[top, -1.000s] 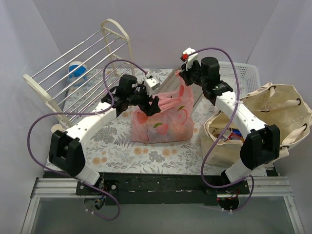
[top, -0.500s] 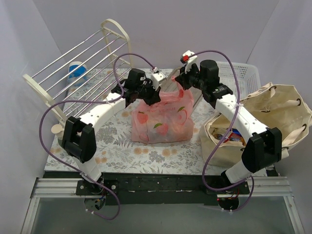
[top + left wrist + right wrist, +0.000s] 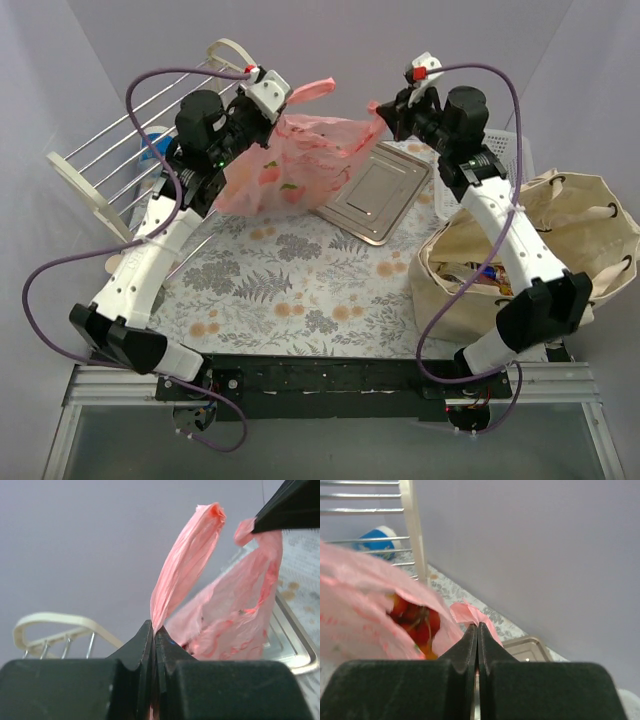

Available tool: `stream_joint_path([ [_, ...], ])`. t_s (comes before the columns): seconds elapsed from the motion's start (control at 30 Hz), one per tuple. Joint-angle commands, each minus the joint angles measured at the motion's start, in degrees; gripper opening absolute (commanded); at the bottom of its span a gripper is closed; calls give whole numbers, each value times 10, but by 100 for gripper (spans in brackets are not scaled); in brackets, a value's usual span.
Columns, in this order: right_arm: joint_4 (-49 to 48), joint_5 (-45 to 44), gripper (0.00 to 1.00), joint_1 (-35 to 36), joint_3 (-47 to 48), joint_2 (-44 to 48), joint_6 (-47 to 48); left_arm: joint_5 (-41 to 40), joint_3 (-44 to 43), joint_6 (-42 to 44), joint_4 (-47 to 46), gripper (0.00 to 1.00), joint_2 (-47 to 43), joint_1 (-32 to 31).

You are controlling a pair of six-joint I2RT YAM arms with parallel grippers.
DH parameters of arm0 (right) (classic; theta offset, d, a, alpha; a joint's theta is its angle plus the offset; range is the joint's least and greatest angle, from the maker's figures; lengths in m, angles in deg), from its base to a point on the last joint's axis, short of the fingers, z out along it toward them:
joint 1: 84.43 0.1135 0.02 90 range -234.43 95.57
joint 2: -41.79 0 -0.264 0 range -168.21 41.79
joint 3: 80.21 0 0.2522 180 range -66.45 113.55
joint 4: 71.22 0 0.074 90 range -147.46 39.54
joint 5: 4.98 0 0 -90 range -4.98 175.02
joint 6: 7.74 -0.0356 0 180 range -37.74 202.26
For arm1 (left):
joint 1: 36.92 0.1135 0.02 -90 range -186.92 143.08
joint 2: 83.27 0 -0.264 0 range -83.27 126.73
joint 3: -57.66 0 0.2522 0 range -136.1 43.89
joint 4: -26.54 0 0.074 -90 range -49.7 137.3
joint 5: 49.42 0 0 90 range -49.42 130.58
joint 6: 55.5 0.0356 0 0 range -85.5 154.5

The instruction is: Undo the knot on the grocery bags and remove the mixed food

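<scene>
The pink plastic bag [image 3: 290,165] hangs in the air above the table's back left, stretched between both grippers. My left gripper [image 3: 272,112] is shut on one handle strip [image 3: 187,565], which sticks up past the fingertips [image 3: 154,630]. My right gripper [image 3: 386,110] is shut on the other pink handle [image 3: 470,614]. Through the bag's open mouth, small red fruits [image 3: 415,620] show in the right wrist view. The beige canvas tote [image 3: 570,225] sits at the right, with colourful packets [image 3: 480,275] in its mouth.
A metal tray [image 3: 375,195] lies flat under the bag's right end. A wire rack [image 3: 120,140] leans at the back left with a blue-and-white tub [image 3: 155,147] behind it. A white slotted basket [image 3: 500,140] stands behind the tote.
The left gripper closed on the pink bag's handle. Both arms then lifted the bag off the table and carried it up and to the left, uncovering the tray.
</scene>
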Motion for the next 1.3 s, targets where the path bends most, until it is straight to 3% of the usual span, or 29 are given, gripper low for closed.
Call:
stream_joint_path([
  [0.0, 0, 46, 1, 3, -140, 103, -11, 37, 93, 36, 98, 0, -85, 0],
  [0.2, 12, 94, 1, 8, -257, 151, -40, 85, 341, 35, 194, 0, -274, -1],
  [0.4, 48, 112, 1, 17, -330, 165, -30, 95, 441, 26, 284, 0, -369, -3],
  [0.43, 52, 112, 1, 17, -331, 165, -30, 90, 446, 19, 283, 7, -370, -4],
  [0.47, 55, 115, 1, 18, -326, 166, -26, 77, 443, 12, 281, 19, -367, -3],
  [0.5, 57, 118, 1, 18, -322, 165, -20, 71, 436, 0, 277, 48, -363, -4],
  [0.6, 49, 97, 1, 17, -283, 164, 9, 56, 371, -12, 260, 73, -318, -4],
  [0.77, 49, 94, 1, 17, -186, 123, 24, 58, 246, -74, 215, 86, -237, -5],
  [0.9, 34, 99, 1, 26, -147, 92, 7, 97, 156, -122, 194, 89, -154, -12],
  [1.03, 26, 97, 1, 34, -138, 78, -3, 117, 149, -156, 145, 92, -101, -25],
  [1.27, 19, 88, 1, 37, -177, 93, -6, 110, 113, -180, 149, 91, -25, -32],
])
